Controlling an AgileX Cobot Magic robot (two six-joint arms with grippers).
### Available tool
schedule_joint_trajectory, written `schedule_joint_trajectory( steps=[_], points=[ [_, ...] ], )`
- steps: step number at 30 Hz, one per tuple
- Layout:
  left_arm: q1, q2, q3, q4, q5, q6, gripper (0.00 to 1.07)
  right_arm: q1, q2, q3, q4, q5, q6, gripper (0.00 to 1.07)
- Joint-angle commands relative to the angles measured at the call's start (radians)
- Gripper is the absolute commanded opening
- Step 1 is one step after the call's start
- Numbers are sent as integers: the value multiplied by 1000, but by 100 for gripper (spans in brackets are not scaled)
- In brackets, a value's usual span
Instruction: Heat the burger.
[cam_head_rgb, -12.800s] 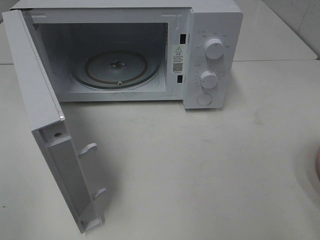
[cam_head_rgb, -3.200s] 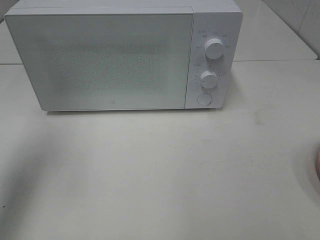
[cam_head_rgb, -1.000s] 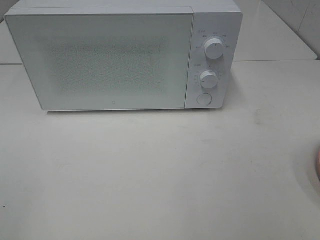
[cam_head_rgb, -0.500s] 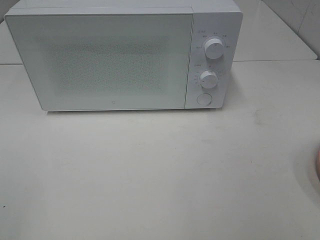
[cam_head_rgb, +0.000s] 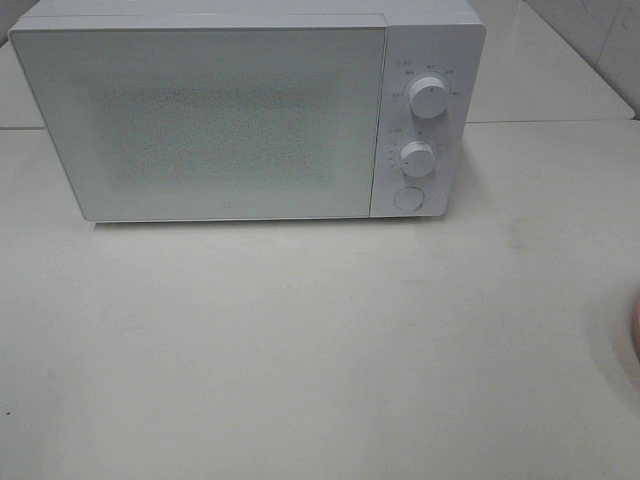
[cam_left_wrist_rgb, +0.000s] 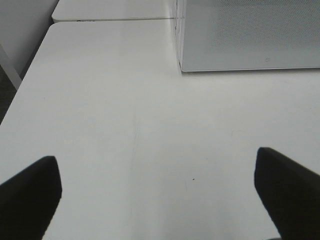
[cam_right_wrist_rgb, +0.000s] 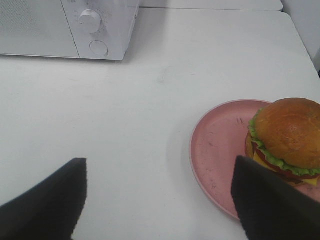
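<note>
The burger (cam_right_wrist_rgb: 287, 132), with a golden-brown bun, green lettuce and yellow cheese, sits on a round pink plate (cam_right_wrist_rgb: 220, 150) on the white table. My right gripper (cam_right_wrist_rgb: 160, 200) is open and empty above bare table, one dark finger (cam_right_wrist_rgb: 270, 200) just in front of the plate. The white microwave (cam_head_rgb: 230, 120) stands at the back of the table with its door shut. My left gripper (cam_left_wrist_rgb: 157, 195) is open and empty over the table, short of the microwave's (cam_left_wrist_rgb: 250, 35) front left corner. Neither arm shows in the exterior high view.
Two knobs (cam_head_rgb: 428, 98) and a round button (cam_head_rgb: 407, 198) sit on the microwave's right panel. A sliver of the pink plate (cam_head_rgb: 636, 325) shows at the right edge. The table's left edge (cam_left_wrist_rgb: 20, 95) runs close to the left gripper.
The microwave door, open in the earliest frame, is now shut. Over the last second nothing has visibly moved.
</note>
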Motion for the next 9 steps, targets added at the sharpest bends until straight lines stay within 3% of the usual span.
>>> schedule_joint_trajectory(
  steps=[1, 9],
  points=[
    [3, -26, 3, 3, -15, -9, 100, -7, -26, 2, 1, -6, -8, 76],
    [3, -26, 3, 3, -15, -9, 100, -7, -26, 2, 1, -6, -8, 76]
  ],
)
